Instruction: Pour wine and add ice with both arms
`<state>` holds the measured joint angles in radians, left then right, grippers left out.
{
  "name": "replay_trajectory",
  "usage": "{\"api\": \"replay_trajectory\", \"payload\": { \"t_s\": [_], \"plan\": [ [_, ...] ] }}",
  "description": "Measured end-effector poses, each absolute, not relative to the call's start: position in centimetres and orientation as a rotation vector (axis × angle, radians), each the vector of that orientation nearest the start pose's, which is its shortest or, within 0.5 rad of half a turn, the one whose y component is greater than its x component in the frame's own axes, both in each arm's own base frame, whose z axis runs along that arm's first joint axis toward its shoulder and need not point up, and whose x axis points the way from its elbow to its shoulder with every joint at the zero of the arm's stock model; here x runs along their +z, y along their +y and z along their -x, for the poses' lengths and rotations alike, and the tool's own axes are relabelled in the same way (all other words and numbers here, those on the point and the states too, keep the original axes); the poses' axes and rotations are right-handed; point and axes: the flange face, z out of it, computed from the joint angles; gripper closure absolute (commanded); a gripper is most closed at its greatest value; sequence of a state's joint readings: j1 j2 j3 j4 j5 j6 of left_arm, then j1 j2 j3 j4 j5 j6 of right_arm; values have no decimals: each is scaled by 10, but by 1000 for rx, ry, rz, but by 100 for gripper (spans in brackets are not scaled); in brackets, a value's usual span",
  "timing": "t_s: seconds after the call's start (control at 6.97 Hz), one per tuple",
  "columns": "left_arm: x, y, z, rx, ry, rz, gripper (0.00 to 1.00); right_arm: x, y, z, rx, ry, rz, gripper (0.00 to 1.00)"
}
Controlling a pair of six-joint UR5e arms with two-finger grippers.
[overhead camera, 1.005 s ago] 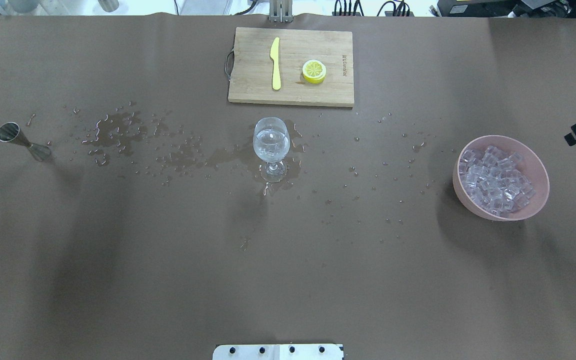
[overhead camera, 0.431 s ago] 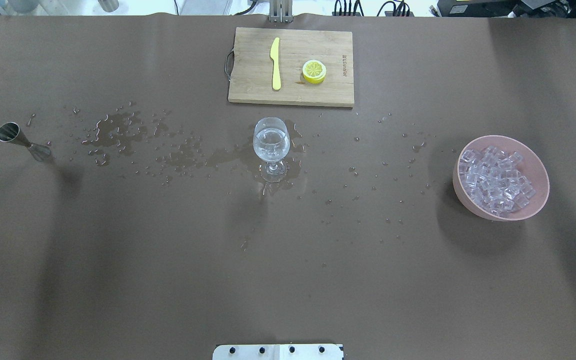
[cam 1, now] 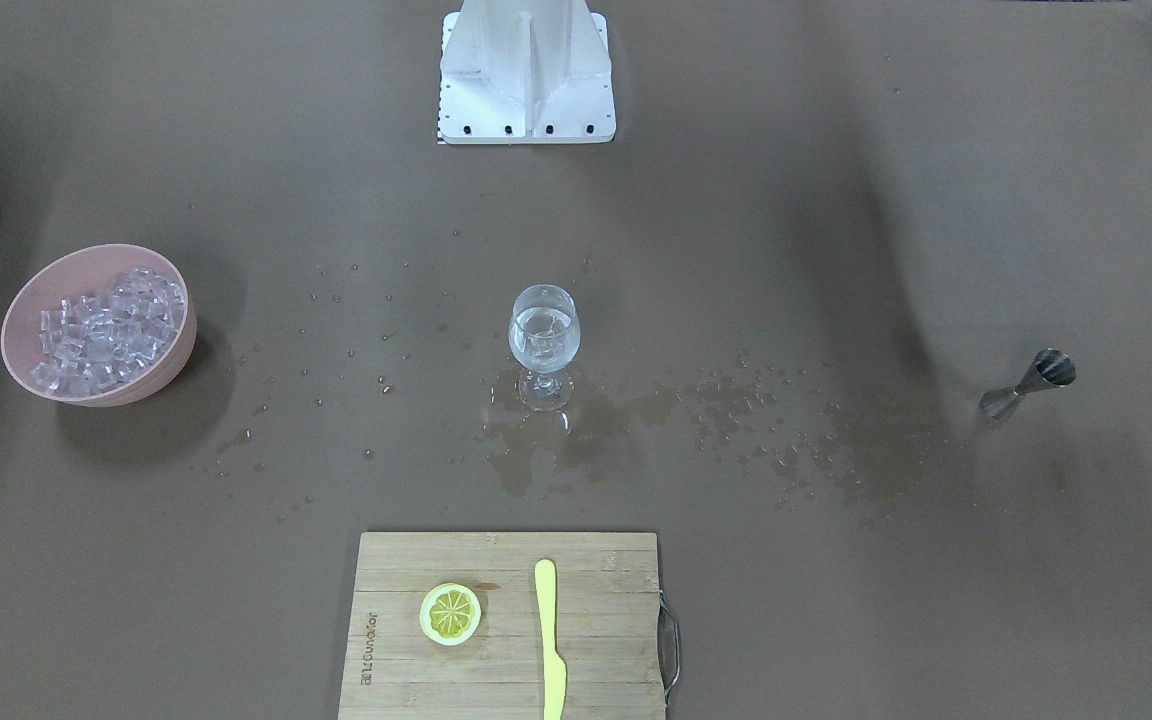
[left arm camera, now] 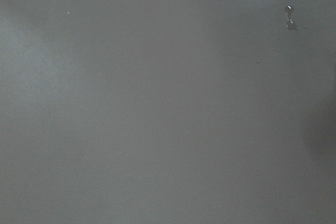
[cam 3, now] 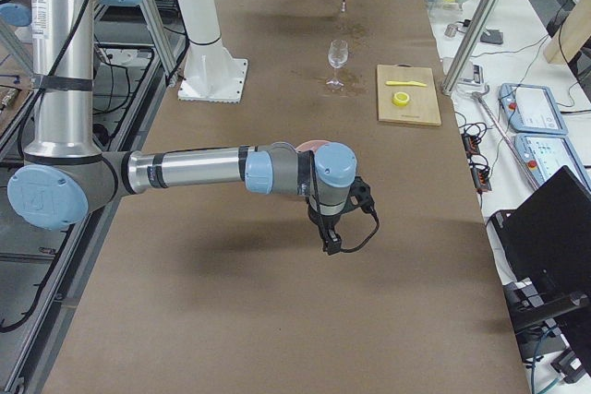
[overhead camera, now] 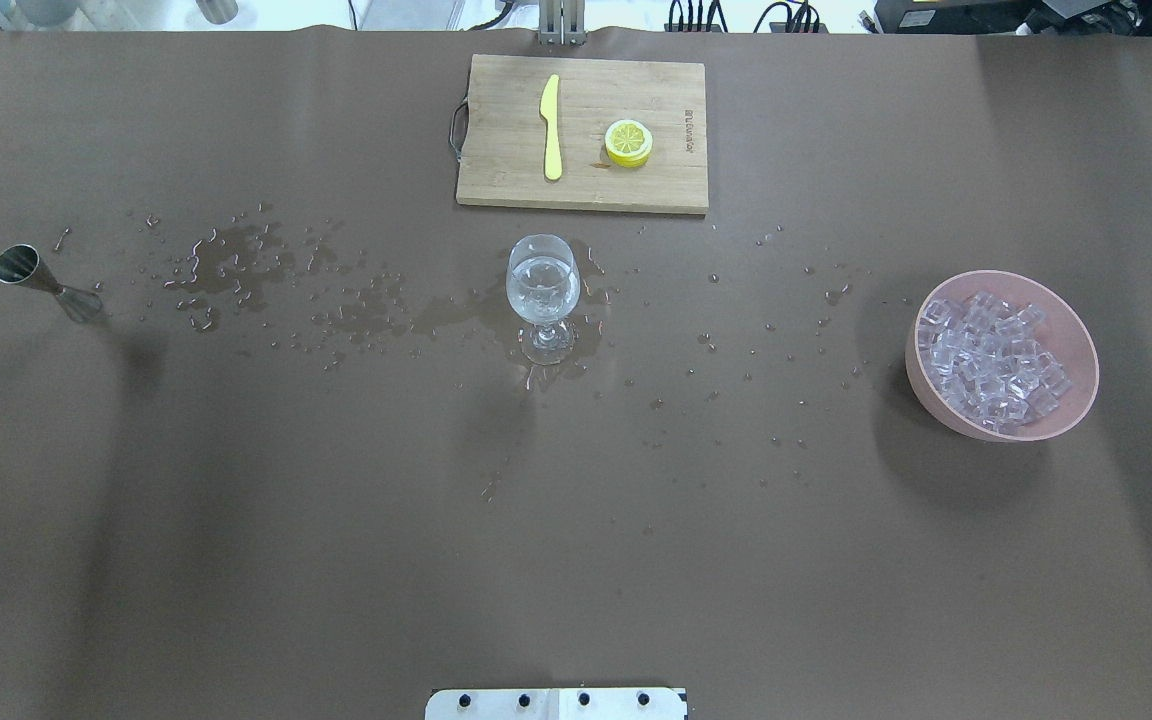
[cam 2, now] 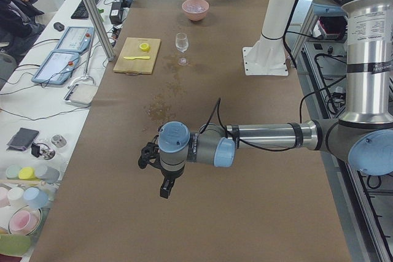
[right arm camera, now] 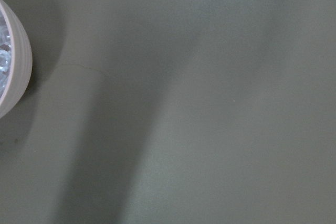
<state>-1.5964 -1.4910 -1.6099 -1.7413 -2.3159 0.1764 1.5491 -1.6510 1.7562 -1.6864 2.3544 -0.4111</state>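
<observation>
A stemmed glass (overhead camera: 542,290) stands upright mid-table and holds clear wine (cam 1: 543,338); a spilled puddle (overhead camera: 236,262) and drops lie around it. The ice (overhead camera: 991,358) is a heap of small clear cubes in a pink bowl (overhead camera: 936,410) at the right. My left gripper (cam 2: 164,188) hangs over bare table beyond the left end, seen only in the exterior left view. My right gripper (cam 3: 331,242) hangs beyond the bowl, seen in the exterior right view. I cannot tell whether either is open or shut. Neither touches anything.
A steel jigger (overhead camera: 36,280) stands at the far left. A wooden board (overhead camera: 636,190) at the back carries a yellow knife (overhead camera: 551,128) and a lemon half (overhead camera: 628,142). The white stand base (cam 1: 526,75) sits at the robot's edge. The bowl's rim (right arm camera: 18,77) shows in the right wrist view.
A black gripper part at the right edge of the overhead view one second ago has left that view. The glass, bowl and jigger have not moved.
</observation>
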Motion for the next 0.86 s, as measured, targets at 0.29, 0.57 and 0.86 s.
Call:
{"api": "replay_trajectory", "payload": {
  "t_s": [0.29,0.57,0.86],
  "plan": [
    [657,-473,78,185,730,-188,1,621,-454,-55,-409,-773,-141,0],
    [659,-476,78,182,730,-182,1,620,-455,-56,-407,-771,-142,0],
    [665,-476,78,180,733,-174,1,619,-456,-56,-404,-770,-143,0]
  ]
}}
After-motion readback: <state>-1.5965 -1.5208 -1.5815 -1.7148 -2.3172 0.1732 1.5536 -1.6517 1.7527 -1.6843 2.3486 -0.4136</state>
